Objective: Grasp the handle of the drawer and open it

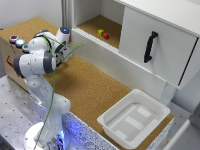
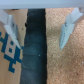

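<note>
well, my claw hangs wide apart with nothing between its two pale fingers; below it in the wrist view i see only a dark band running across cork and a blue-printed patch. in the exterior view my arm is folded up at that view's left, over the cork-topped table, well apart from the drawer. that one white panel sits at the exterior view's right, and its single black handle stands upright on the front, untouched. between me and it lies open cork, with nothing tall in the way. one shallow white tray rests near the table's edge below the drawer. one open shelf beside the drawer holds two small blocks, one yellow-green and one red, just beside each other. three round buttons sit on a box behind my arm.
</note>
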`<state>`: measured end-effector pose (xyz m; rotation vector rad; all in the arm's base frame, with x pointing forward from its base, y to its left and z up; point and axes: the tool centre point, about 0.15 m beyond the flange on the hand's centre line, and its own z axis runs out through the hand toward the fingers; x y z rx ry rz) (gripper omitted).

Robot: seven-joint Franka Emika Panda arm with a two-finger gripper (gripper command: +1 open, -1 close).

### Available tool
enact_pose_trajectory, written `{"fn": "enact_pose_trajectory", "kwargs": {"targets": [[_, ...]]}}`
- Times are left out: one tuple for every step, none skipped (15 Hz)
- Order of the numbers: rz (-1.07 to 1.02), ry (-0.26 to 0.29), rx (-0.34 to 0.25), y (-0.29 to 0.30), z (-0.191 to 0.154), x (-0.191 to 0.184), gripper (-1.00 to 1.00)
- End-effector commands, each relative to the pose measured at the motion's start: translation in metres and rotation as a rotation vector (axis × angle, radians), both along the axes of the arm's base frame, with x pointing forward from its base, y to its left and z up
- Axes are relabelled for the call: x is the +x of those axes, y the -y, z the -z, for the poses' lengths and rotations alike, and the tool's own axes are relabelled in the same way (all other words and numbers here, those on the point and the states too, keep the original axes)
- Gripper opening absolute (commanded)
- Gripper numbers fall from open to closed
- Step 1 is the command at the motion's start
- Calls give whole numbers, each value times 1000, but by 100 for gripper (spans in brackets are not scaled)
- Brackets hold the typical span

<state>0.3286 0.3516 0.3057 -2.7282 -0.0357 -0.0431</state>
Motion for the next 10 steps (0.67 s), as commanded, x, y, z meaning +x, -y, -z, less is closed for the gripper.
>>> {"fn": "enact_pose_trajectory", "kwargs": {"targets": [[-51,5,109,-7,15,11,-100],[-55,6,99,-7,17,13,-100],[-51,5,96,-5,18,14,-100],[-53,6,94,-3,18,15,-100],[-52,4,91,0,19,15,-100],[-46,1,86,4,21,15,-100],[-39,-6,86,10,23,14,-100],[-32,-11,84,15,24,14,-100],[-23,-17,83,22,26,13,-100],[-17,-21,81,28,27,12,-100]]}}
